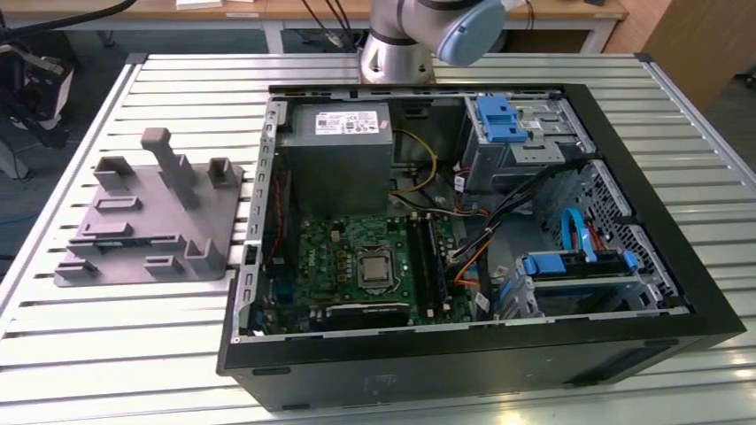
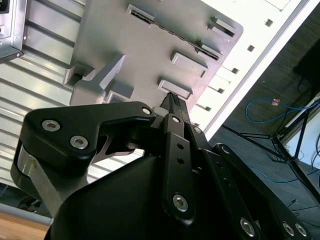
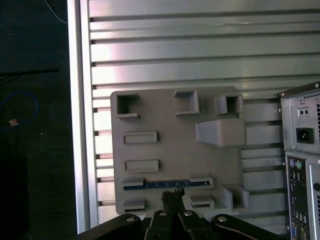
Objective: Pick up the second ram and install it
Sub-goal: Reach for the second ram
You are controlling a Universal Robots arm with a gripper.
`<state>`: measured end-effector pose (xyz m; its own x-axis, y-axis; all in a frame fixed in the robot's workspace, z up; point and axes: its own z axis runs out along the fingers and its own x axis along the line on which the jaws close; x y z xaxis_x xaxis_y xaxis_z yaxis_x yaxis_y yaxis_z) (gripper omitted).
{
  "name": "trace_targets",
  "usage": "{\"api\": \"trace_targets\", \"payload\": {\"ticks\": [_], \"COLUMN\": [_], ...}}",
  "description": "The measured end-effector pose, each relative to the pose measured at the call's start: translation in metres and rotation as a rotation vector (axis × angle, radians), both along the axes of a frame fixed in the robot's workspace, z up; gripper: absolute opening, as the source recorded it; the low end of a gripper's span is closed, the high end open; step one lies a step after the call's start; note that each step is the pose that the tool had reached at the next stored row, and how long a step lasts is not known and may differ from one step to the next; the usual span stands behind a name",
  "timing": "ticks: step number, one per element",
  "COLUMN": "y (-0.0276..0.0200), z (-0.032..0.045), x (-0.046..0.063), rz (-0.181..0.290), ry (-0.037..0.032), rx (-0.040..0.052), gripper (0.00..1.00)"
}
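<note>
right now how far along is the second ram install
Nothing looks done yet: the second ram lies in the grey fixture beside the open computer case. In hand: the gripper, shut and empty, hangs above that stick. Left: both the pick-up and the seating in the motherboard.

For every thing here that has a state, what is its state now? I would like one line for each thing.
gripper: shut, empty, hovering over the grey fixture.
second ram: standing on edge in the grey fixture, not gripped.
grey fixture: lying flat, holding the second ram.
computer case: on its side, open, panel off.
memory slots: filled or empty, cannot tell.
</note>
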<state>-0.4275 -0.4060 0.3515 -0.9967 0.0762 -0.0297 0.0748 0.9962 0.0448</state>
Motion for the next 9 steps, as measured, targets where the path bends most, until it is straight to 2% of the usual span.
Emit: {"api": "trace_targets", "payload": {"ticks": [9], "y": [-0.0003], "z": [-0.0054], "x": [-0.0069], "rz": [0.0], "ry": [0.0], "rx": [0.0], "gripper": [0.1]}}
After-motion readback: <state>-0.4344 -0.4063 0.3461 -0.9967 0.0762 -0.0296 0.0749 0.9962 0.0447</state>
